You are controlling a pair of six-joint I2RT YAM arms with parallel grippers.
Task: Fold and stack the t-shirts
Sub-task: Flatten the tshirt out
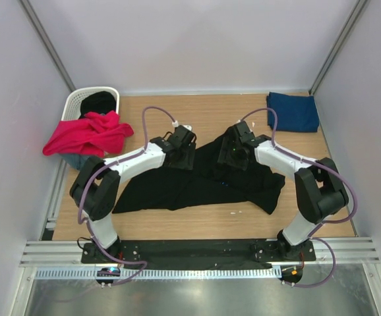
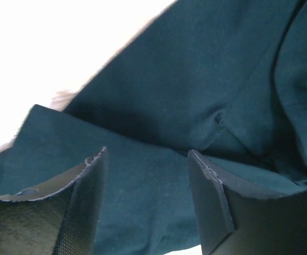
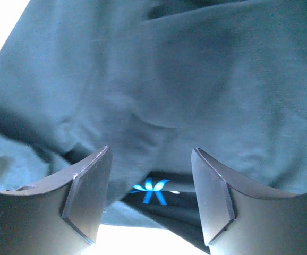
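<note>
On the worktop (image 1: 204,112), the black t-shirt (image 1: 177,187) is spread; over it the left gripper (image 2: 147,159) and right gripper (image 3: 151,159) are held, jaws parted.

We see a black shirt (image 1: 197,184) bearing a bright-blue mark (image 3: 152,191). We also see a navy shirt (image 1: 293,110), a magenta-red shirt (image 1: 88,135), a white lattice basket (image 1: 101,89) and a tan table (image 1: 204,118).

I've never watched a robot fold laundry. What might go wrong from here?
The left gripper and right gripper hang open over the black shirt, which lies rumpled in layers; closing could pinch too many layers and fold it crooked. They sit near each other in the top view, so they might bump or tug unevenly. The red shirt droops over the basket rim and may slide off.
</note>
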